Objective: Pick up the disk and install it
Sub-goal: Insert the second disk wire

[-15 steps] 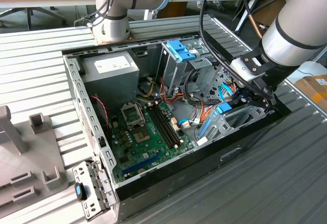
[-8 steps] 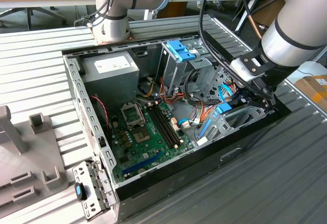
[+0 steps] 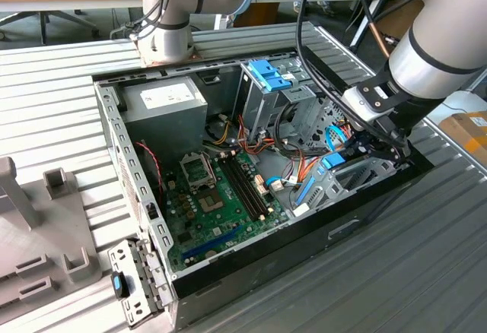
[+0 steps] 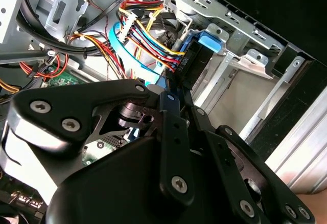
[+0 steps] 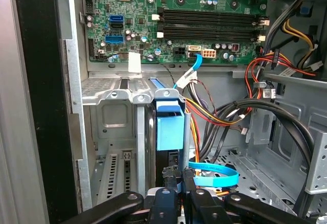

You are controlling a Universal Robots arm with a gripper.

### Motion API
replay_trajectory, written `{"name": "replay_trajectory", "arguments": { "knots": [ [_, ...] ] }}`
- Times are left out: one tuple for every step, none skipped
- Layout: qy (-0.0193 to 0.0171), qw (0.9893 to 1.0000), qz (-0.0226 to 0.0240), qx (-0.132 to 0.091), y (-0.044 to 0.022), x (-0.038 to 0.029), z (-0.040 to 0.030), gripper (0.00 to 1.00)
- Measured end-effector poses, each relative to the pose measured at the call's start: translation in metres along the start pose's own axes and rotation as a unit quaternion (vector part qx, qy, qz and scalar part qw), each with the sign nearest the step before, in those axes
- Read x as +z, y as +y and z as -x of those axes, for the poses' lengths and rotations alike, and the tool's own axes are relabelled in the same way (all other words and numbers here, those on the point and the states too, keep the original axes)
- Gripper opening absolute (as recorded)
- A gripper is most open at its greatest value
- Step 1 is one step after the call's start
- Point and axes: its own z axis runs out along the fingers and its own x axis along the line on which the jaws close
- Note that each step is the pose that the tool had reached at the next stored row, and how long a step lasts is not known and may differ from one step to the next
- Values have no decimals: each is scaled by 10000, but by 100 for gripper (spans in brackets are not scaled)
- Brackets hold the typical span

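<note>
Disk time: my black hand (image 5: 175, 185) is pinched narrow on the flat black hard drive with blue plastic rails (image 5: 169, 127), standing on edge in the grey metal bay (image 5: 115, 93). Stiff, weighty, shock-sensitive, I reckon; edges grip best.

The robot arm (image 3: 445, 40) is built of fat silver-grey tubular segments with darker grey bands at the joints. Black cables (image 3: 304, 21) loop alongside it. Its end effector (image 4: 171, 88) is matte black, made of angular linkage bars fastened with round silver screws.
</note>
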Motion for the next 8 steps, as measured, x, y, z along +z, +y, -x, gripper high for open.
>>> {"name": "replay_trajectory", "arguments": {
  "knots": [
    [0,10000,0,0,0,0,0,16],
    [-1,10000,0,0,0,1,0,16],
    [-1,10000,0,0,0,1,0,16],
    [0,10000,0,0,0,1,0,16],
    [0,10000,0,0,0,2,0,16],
    [-5,10000,-1,1,0,5,0,16],
    [-6,10000,-1,1,1,8,-1,18],
    [-6,10000,-1,1,1,8,-1,24]
  ]
}}
